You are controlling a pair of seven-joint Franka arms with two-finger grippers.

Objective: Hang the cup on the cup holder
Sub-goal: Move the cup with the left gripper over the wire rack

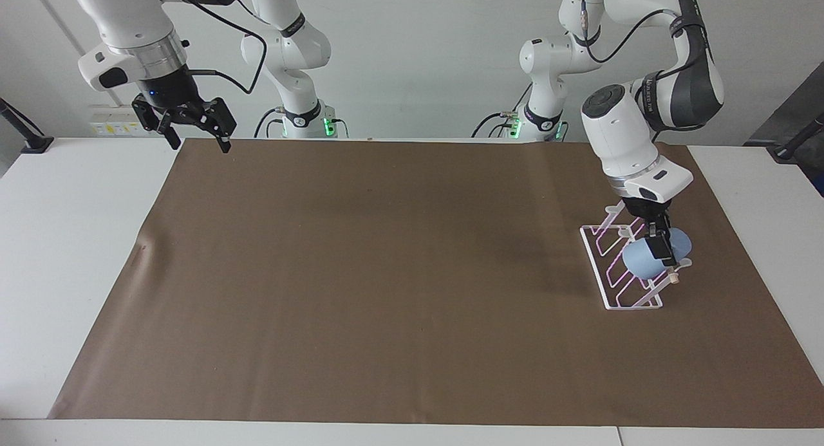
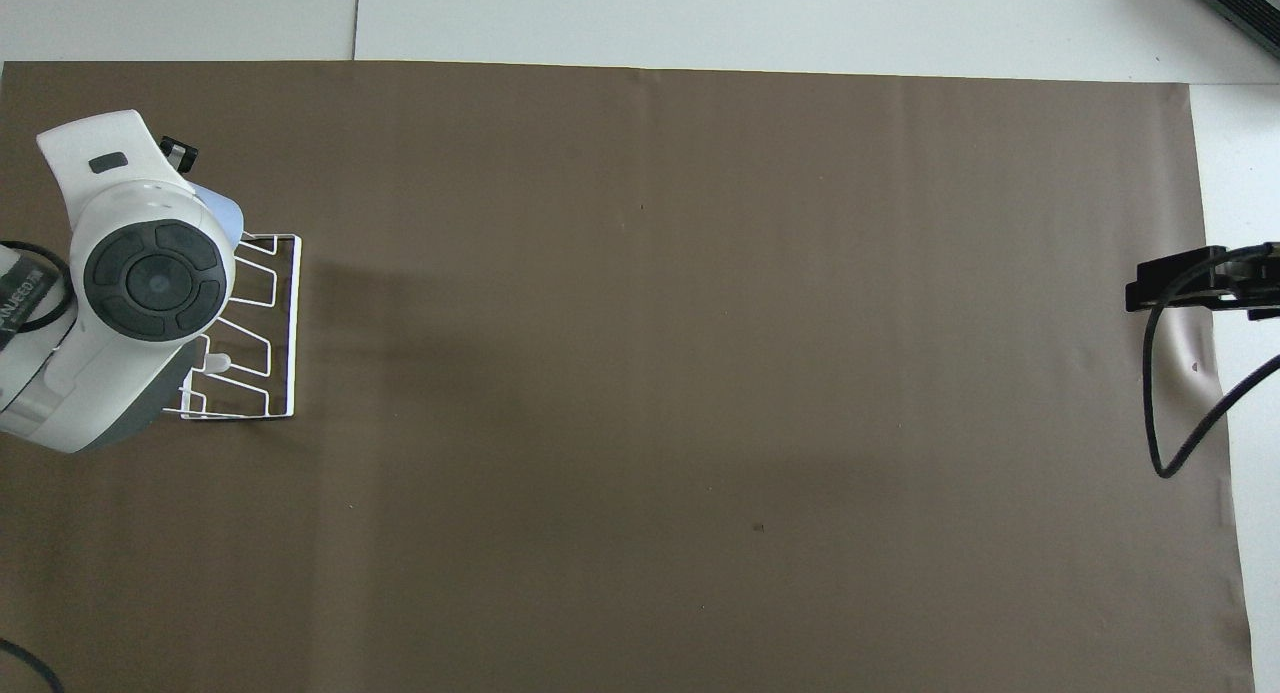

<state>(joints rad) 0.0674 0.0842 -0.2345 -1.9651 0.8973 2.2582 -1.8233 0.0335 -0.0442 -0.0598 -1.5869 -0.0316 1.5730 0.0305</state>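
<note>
At 4 o'clock on the brown mat: light-blue cup clamped in left gripper, lowered onto white wire cup holder, release pending; right gripper spread open, waiting at 10 o'clock.

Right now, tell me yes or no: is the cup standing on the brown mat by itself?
No: the cup lies tilted on the cup holder, with the left gripper clamped on it.
</note>
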